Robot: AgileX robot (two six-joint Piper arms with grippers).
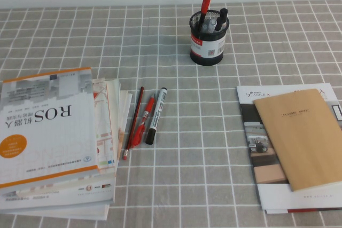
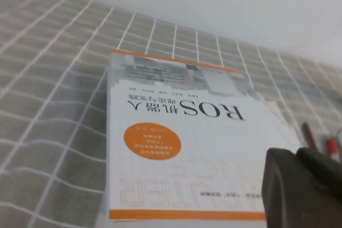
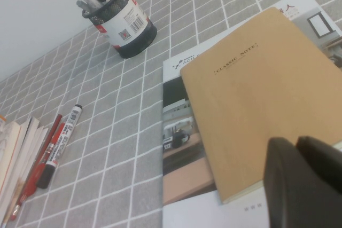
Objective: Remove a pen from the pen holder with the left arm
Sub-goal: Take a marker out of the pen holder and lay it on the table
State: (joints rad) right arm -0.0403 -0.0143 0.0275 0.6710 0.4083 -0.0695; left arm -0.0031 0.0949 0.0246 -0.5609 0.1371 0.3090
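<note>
A black mesh pen holder (image 1: 209, 41) stands at the back of the table, right of centre, and also shows in the right wrist view (image 3: 125, 22). It holds a red pen (image 1: 205, 5) and several black and grey pens. Neither arm appears in the high view. My left gripper (image 2: 296, 156) hovers over the white and orange ROS book (image 2: 176, 132), far from the holder, shut with nothing in it. My right gripper (image 3: 295, 142) hangs over the tan notebook (image 3: 256, 94), shut and empty.
The ROS book (image 1: 43, 126) tops a stack at the front left. Beside it lie a red pencil (image 1: 133, 124), a red pen (image 1: 143, 124) and a black marker (image 1: 156, 116). The tan notebook (image 1: 304, 137) rests on a brochure (image 1: 256, 132) at the right.
</note>
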